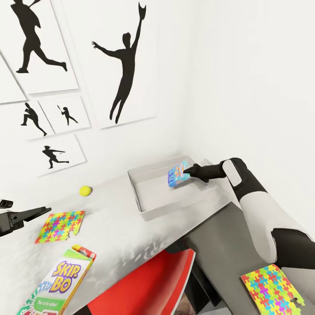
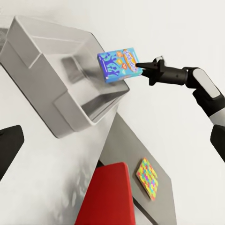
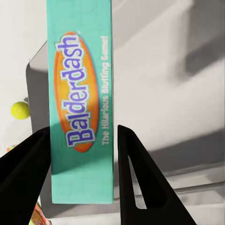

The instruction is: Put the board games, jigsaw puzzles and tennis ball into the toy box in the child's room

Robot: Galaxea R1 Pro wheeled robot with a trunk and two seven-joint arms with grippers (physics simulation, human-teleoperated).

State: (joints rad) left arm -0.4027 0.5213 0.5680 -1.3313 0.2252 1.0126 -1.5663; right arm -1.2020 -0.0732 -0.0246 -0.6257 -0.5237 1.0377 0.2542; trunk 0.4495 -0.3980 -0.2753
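My right gripper is shut on the turquoise Balderdash board game and holds it tilted just above the inside of the grey toy box at the table's far right. In the right wrist view, both dark fingers clamp the Balderdash box over the toy box floor. A yellow tennis ball lies left of the toy box. Nearer lie a colourful jigsaw puzzle and a Skip-Bo board game. My left gripper hovers open at the table's left.
A red chair is tucked under the table's front edge. A second jigsaw puzzle lies on a darker grey surface at the lower right, under my right arm. White walls with black silhouette posters close off the back and the right.
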